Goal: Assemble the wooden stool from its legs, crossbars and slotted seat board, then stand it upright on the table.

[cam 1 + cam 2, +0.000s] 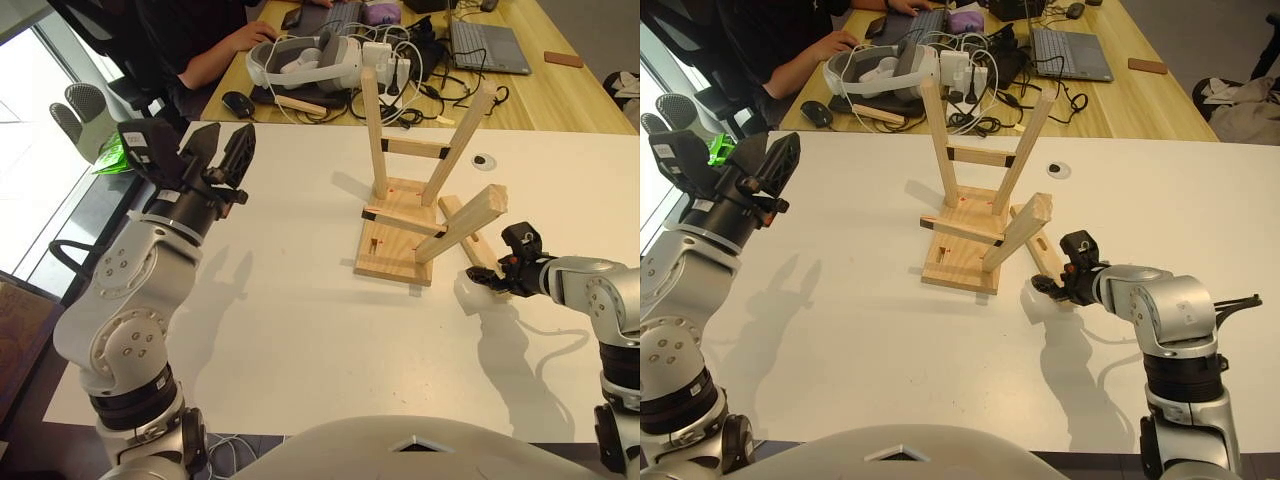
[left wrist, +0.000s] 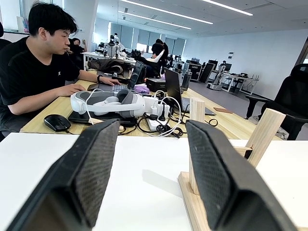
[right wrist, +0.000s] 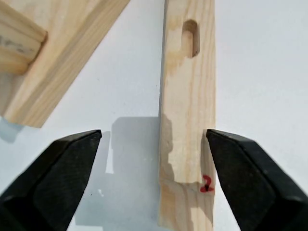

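Note:
The stool [image 1: 400, 215] lies upside down on the white table [image 1: 280, 330], its seat board [image 1: 392, 255] flat. Two legs stand up from it, joined by a crossbar [image 1: 414, 148]. A third leg [image 1: 462, 222] leans over to the right. A loose slotted leg [image 3: 188, 120] lies flat beside the board. My right gripper [image 3: 153, 139] hovers open over its near end, one finger on either side, and also appears low on the table [image 1: 497, 275]. My left gripper [image 1: 215, 150] is raised above the table's far left, open and holding nothing, with the stool ahead of its fingers [image 2: 91, 178].
A wooden desk [image 1: 560, 95] borders the table's far edge, carrying a headset [image 1: 300, 60], cables, a mouse [image 1: 238, 102], a laptop and a short wooden piece [image 1: 300, 105]. A person sits there. A cable grommet [image 1: 484, 160] is set in the table at the right of the stool.

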{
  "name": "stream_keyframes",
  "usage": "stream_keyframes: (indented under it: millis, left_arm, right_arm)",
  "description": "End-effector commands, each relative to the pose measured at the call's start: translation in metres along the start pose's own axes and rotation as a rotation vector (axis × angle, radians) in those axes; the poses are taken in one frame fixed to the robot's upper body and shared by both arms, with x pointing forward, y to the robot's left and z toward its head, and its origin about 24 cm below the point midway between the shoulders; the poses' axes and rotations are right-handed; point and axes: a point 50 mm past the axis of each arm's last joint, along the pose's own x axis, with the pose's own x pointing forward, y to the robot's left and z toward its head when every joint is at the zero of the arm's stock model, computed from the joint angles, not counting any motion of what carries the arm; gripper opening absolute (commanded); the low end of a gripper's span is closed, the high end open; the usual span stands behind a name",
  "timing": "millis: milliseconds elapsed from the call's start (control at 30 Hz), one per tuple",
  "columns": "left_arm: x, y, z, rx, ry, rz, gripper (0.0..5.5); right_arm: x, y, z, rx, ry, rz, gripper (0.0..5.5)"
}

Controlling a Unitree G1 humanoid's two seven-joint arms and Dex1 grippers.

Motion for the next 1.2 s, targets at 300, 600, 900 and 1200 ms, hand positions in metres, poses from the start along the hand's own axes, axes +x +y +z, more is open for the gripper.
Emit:
stream_keyframes:
  millis: [300, 600, 900, 1200]
  left_arm:
    - [-0.003, -0.001, 0.0, 0.004, 0.01, 0.008, 2.54]
    - [-0.002, -0.003, -0.001, -0.002, -0.001, 0.015, 2.54]
    - [0.005, 0.001, -0.001, 0.005, 0.015, 0.063, 2.54]
    - [0.025, 0.017, 0.02, -0.091, -0.005, 0.144, 2.54]
  right_arm:
    - [0.004, -0.021, -0.014, 0.023, 0.117, 0.013, 4.05]
    - [0.007, -0.019, -0.007, -0.134, 0.122, 0.037, 3.16]
    - [0.008, -0.025, 0.009, -0.297, 0.03, -0.056, 2.15]
    - [-0.017, -0.057, 0.055, -0.225, -0.323, -0.441, 2.07]
